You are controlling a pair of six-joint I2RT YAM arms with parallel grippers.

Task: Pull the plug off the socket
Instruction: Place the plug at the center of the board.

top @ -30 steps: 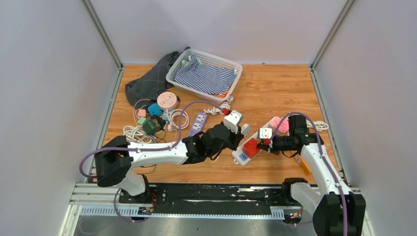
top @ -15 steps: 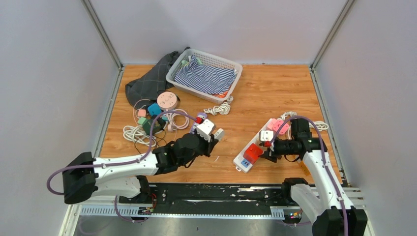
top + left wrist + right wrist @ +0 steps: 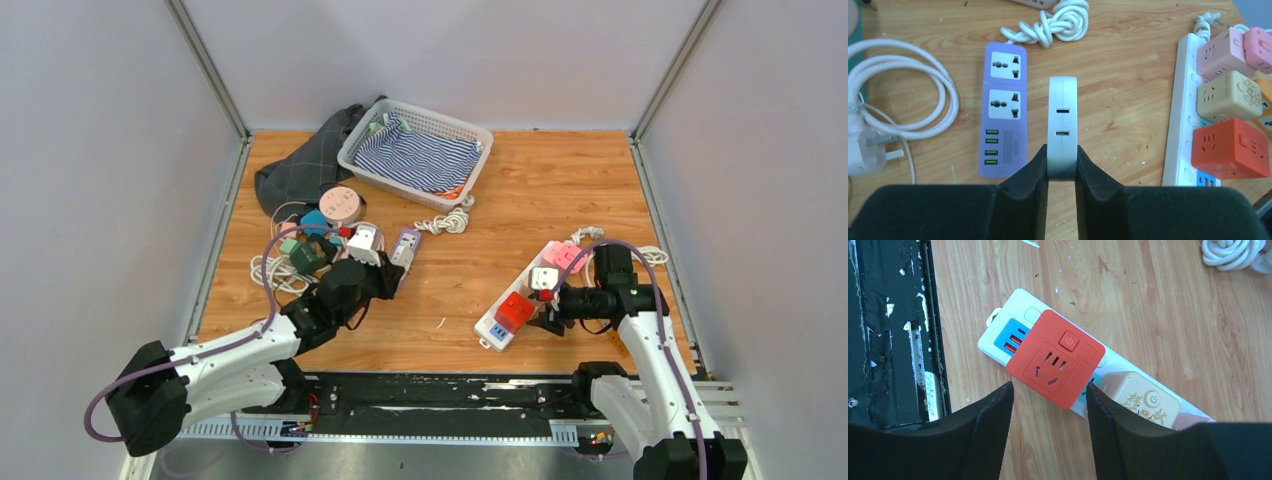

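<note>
We judge the unheld socket strip [image 3: 998, 335] could lift with its red plug [image 3: 1053, 360] once the right gripper [image 3: 1048, 390], jaws spread astride it, closes and pulls, while the white plug [image 3: 1062, 115], pinched in the left gripper [image 3: 1062, 155] above the purple strip [image 3: 1004, 125], might slip.

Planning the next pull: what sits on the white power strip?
A red adapter, a cream adapter and pink adapters; the sockets beneath them are hidden.

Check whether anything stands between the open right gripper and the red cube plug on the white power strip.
Nothing visible does. The right gripper hangs open over the red cube plug, whose top is bare. The cream cube plug beside it on the white power strip sits close to one finger and may crowd it.
</note>
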